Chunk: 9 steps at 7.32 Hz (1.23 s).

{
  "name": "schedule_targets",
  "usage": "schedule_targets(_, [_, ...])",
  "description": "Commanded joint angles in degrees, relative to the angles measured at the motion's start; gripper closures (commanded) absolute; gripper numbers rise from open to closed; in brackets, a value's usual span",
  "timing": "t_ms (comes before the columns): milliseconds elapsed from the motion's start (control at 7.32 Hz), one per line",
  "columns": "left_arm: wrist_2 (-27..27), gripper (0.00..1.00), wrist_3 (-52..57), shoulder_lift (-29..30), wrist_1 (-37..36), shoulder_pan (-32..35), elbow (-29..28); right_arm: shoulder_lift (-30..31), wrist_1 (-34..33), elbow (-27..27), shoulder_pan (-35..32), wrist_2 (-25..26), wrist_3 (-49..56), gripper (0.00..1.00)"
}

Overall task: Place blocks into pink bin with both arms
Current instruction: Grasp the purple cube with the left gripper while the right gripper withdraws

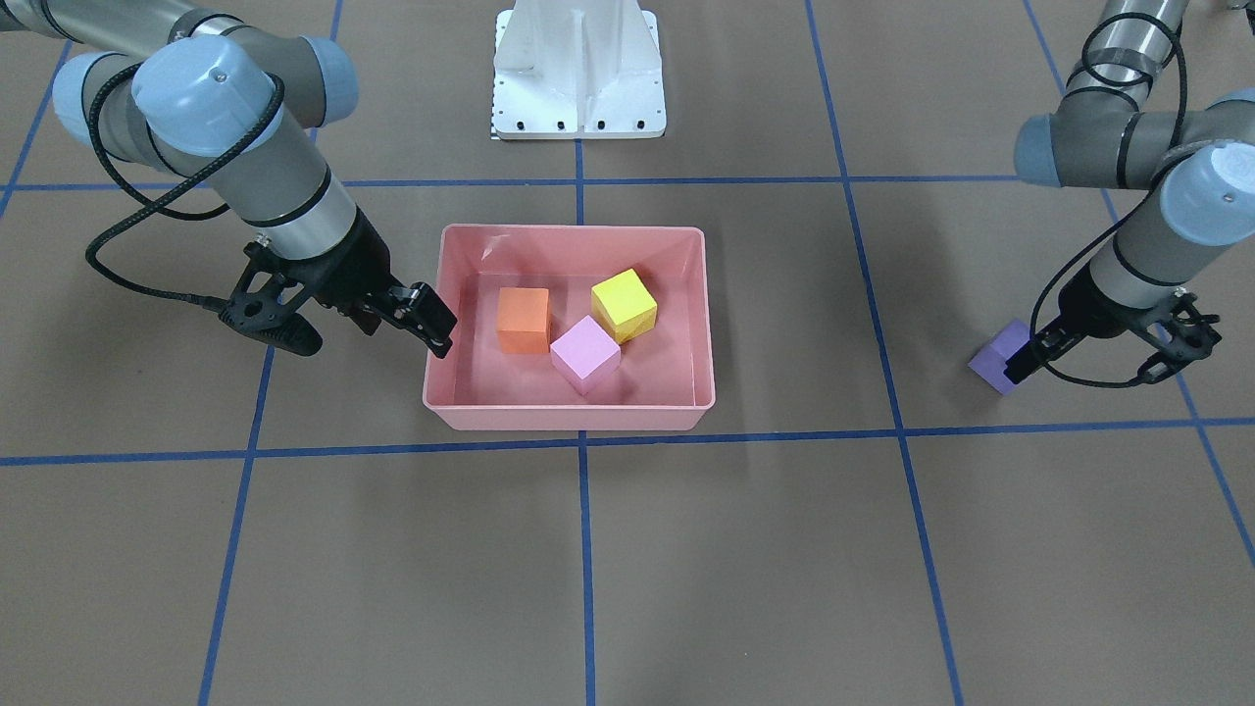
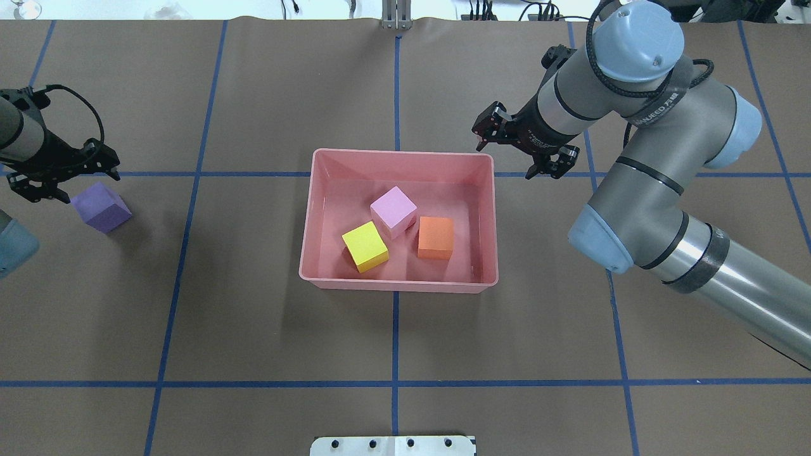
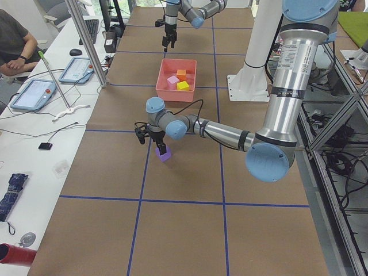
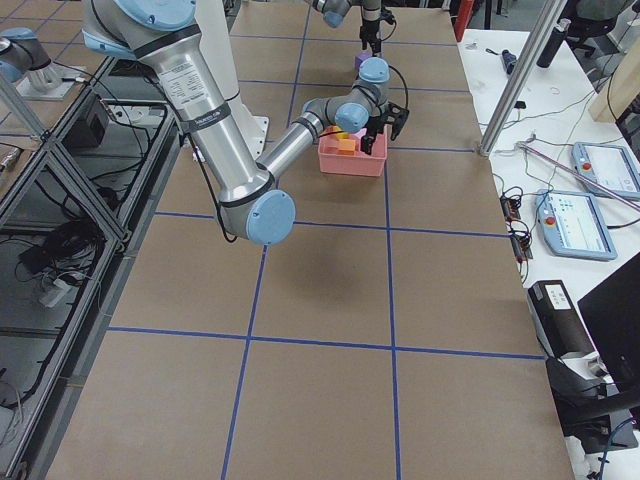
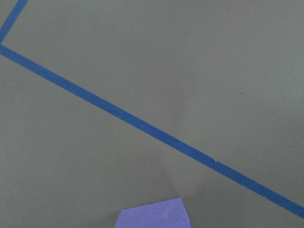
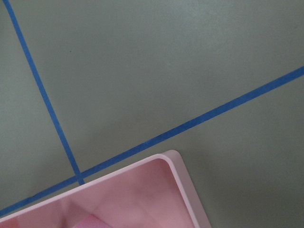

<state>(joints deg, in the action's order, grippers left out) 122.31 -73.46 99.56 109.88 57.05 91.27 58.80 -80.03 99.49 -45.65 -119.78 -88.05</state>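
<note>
Surroundings: brown surface [image 1: 745,579] gridded with blue tape lines [image 1: 392,450]; white pedestal base [image 1: 578,83] sits back on the robot's side, roughly between the two grippers.

Side bench: in the left side view there are tablets [image 3: 33,93] and a seated person [image 3: 14,43], well away from both grippers.

Pink bin [image 1: 574,231]: just beside the right gripper [image 1: 348,328], one of its short walls is nearest that gripper's inner finger. Can't tell if the finger touches the rim.

In the bin: orange cube [image 1: 523,320] is the closest one to the right gripper, then the light pink cube [image 1: 584,354], and the yellow cube [image 1: 624,305] is farthest. Pink and yellow look like they're touching.

In the way: between the left gripper [image 1: 1103,353] and the bin it's just surface and a tape line.

Purple cube [image 1: 992,359]: on the surface, well apart from the bin, right up against the left gripper on its bin-facing side, outside the fingers and not between them.

Right gripper state: fingers spread wide, nothing in them, tilted toward the bin corner.

Left gripper state: fingers also spread wide, gripping nothing, low over the surface; whether the near finger actually touches the purple cube, can't tell.
</note>
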Motion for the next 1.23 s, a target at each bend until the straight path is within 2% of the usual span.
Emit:
schedule_targets(0, [-0.3, 0.0, -0.7, -0.2, 0.0, -1.1, -0.7, 0.3, 0.0, -0.1, -0.1, 0.2, 0.2, 0.0])
schedule_targets(1093, [-0.1, 0.0, -0.3, -0.7, -0.5, -1.1, 0.3, 0.3, 0.0, -0.3, -0.1, 0.4, 0.2, 0.0])
